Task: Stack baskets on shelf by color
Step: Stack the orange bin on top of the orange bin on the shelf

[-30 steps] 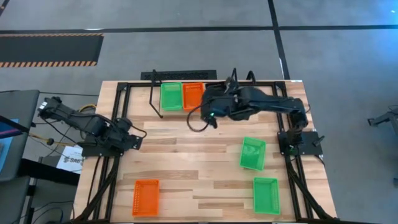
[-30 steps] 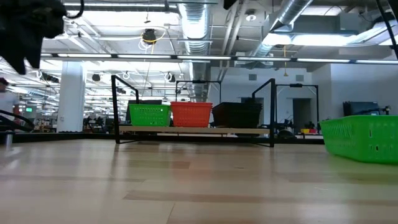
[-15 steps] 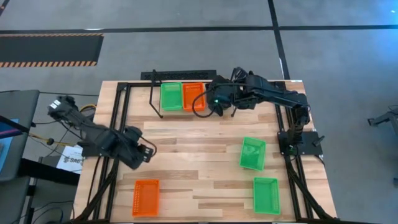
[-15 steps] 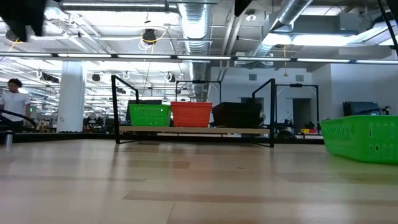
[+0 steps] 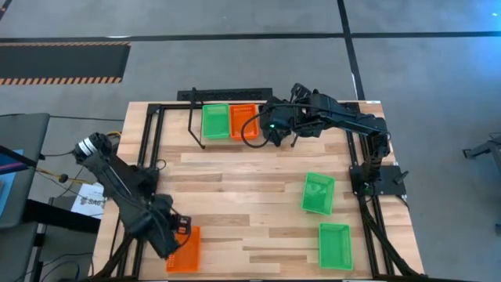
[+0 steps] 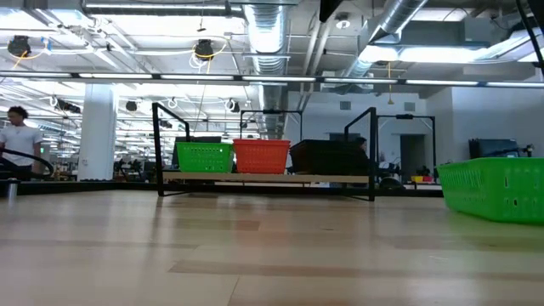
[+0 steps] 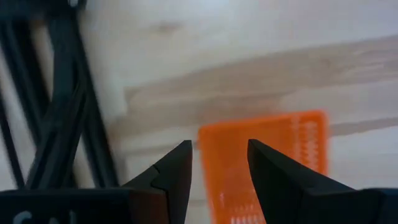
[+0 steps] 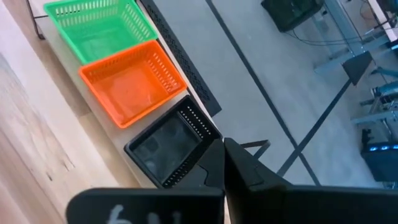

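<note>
The shelf stands at the table's far edge and carries a green basket, an orange basket and a black basket, each on its base, side by side. My right gripper hovers shut above the black basket, which the arm hides in the high view. My left gripper is open over the orange basket at the near-left corner. Two green baskets lie flat on the table's right side.
Black frame tubes run along the table's left edge, close beside my left gripper. The middle of the wooden table is bare. In the low view a green basket fills the right side, and a person stands far behind.
My left arm has swung from the middle of the table's left edge toward the near edge and now hangs over the near-left orange basket. My right gripper has shifted a little toward the far edge over the shelf, then held still. No basket has moved.
</note>
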Tool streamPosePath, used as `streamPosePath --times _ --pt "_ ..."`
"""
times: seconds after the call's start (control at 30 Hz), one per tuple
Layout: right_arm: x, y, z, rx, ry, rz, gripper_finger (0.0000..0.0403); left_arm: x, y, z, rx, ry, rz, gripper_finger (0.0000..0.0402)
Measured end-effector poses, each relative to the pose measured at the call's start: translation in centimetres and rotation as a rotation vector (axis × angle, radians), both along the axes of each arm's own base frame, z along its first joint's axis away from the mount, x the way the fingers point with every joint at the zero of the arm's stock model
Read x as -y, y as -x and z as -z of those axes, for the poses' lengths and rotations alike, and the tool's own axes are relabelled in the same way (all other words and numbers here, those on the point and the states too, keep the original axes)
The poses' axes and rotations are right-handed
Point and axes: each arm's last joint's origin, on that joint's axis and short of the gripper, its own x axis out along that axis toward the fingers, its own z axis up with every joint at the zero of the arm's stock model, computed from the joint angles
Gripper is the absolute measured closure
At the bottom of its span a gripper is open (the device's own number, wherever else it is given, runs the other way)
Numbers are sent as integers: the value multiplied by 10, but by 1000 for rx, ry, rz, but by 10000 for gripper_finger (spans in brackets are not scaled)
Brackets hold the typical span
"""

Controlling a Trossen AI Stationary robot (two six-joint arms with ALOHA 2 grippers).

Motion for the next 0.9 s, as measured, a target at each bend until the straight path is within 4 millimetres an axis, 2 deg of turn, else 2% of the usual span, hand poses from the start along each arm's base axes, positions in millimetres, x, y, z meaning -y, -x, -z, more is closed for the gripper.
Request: streamPosePath --times 0.23,0.43,0.6,0.73,0.9 --pt "-4 -2 -1 22 1 -15 391 27 4 22 -170 82 -63 258" --pt "-20 -6 -2 67 -15 -62 390 36 1 31 -142 90 -53 258" --pt "-49 -9 -10 166 -33 -152 390 35 -1 31 -93 54 -48 258" --pt "-78 2 -23 236 -57 -224 390 37 1 31 -81 52 -36 258" --pt "-118 28 -38 334 -100 -298 390 40 3 31 -70 55 -22 258"
